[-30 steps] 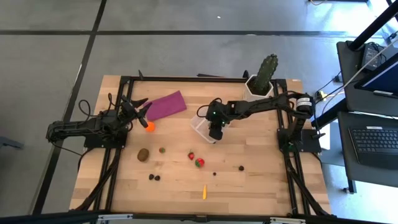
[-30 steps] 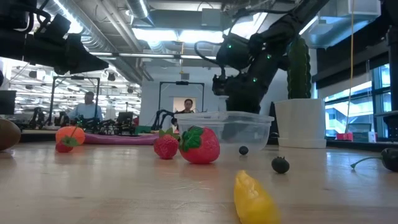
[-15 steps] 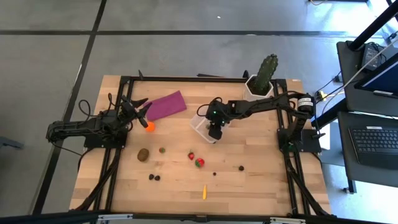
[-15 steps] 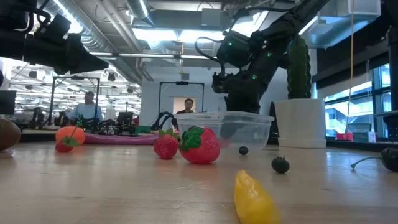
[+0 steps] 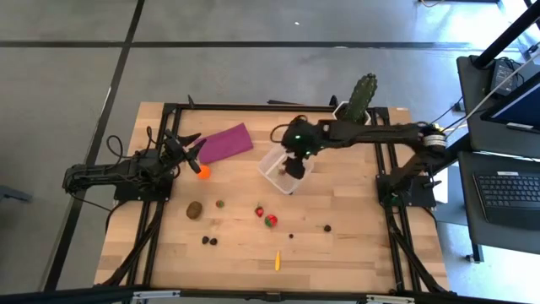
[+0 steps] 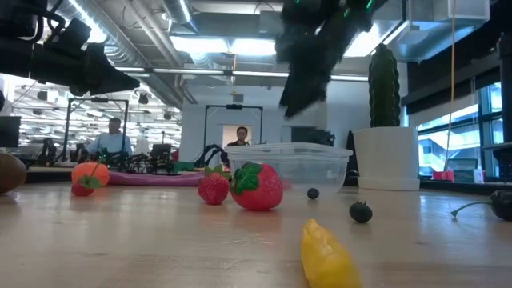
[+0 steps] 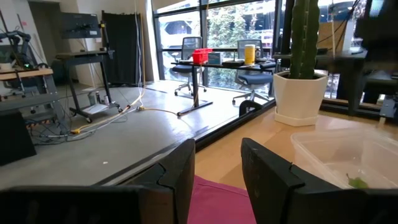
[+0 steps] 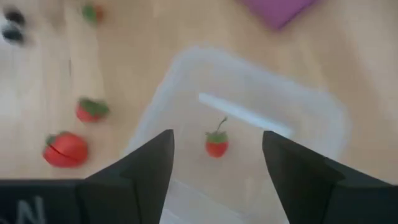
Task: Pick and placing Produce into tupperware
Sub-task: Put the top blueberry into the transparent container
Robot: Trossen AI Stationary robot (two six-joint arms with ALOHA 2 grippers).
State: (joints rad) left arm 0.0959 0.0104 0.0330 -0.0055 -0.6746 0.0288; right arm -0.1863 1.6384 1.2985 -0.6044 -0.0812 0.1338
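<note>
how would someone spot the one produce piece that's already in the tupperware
Find the green cactus in its white pot at the table's far edge; the clear tupperware sits just left of it, under the open right gripper. Inside lies a small red piece with a green stem. It is the only produce inside the box's walls; the two strawberries lie out on bare wood.

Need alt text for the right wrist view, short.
Open right gripper hangs above the tupperware, which holds one small red piece. On the table beside the box lie two strawberries; a purple cloth shows at the far edge.
</note>
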